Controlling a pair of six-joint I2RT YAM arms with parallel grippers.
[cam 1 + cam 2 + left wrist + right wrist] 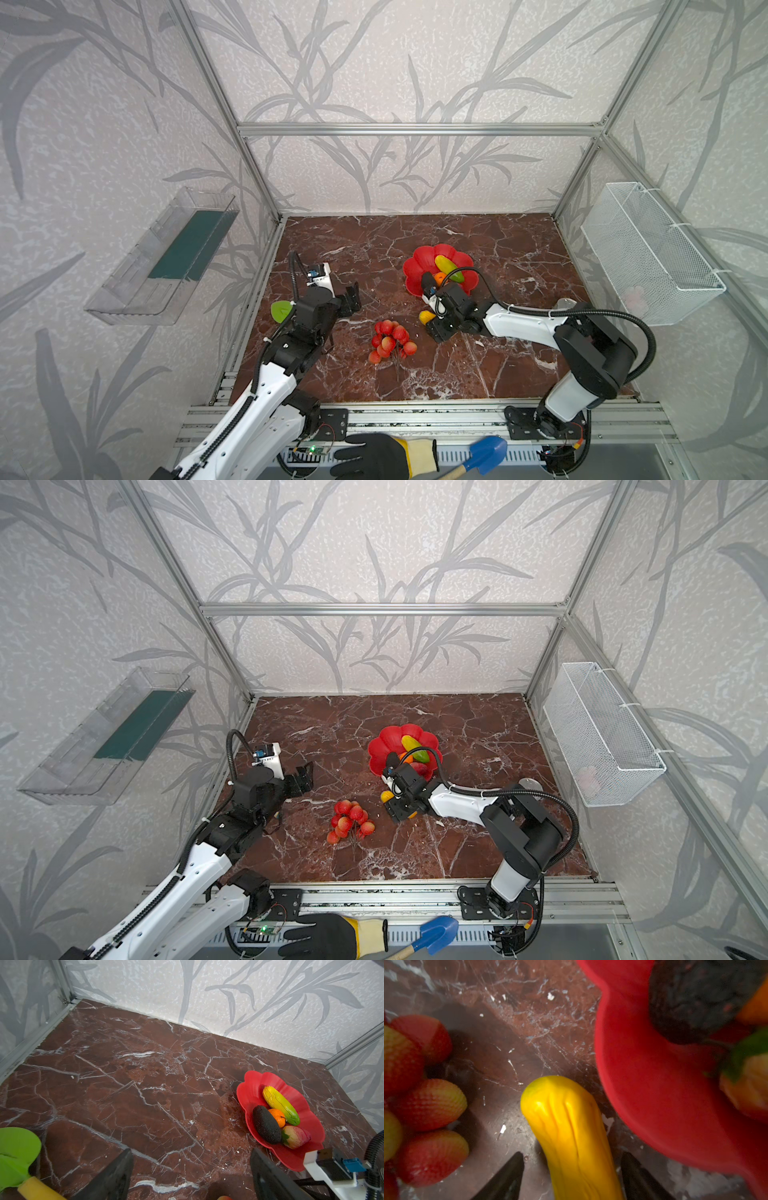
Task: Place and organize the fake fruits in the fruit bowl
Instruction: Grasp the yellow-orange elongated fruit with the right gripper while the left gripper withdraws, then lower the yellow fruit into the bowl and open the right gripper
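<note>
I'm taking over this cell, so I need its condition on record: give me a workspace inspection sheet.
Surface: red-brown marble table, scattered white specks.
Job's things: fruit bowl holds yellow-green oblong, blackish oval, orange ball, peach; yellow-orange oblong and berry bunch lie on the table outside it.
Clutter: green shovel by left arm; blue shovel beside a work glove at the front rail.
Grippers: left gripper open, empty; right gripper straddles the yellow-orange oblong, grip unclear.
Cables: right arm's black conduit arcs over the bowl.
Surroundings: clear tray on left wall, wire basket on right wall.
</note>
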